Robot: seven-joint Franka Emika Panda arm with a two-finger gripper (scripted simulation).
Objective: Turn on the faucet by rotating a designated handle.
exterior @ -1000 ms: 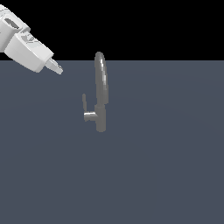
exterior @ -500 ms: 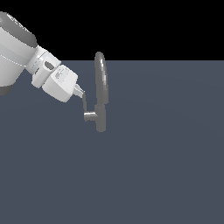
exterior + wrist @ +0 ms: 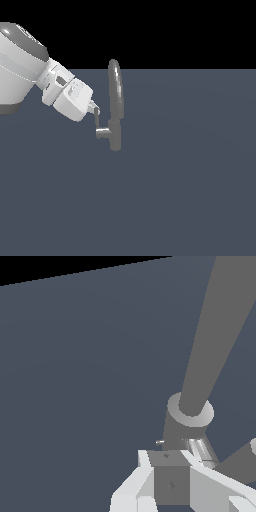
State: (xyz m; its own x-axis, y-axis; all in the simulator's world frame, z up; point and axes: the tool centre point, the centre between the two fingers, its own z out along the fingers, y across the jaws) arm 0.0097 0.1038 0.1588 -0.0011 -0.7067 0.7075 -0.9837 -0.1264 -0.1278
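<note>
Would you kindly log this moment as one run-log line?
gripper: at handle | jaws: unclear | faucet: upright | phase: contact

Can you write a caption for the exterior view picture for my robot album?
White robot claw reaches the thin grey lever handle beside the tall arched grey metal faucet.

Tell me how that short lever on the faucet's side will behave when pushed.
The handle looks like rigid grey metal, so it probably won't flex. Fixed to the stub on the faucet, it should pivot rather than slide. Its thin smooth bar may let the tool slip.
</note>
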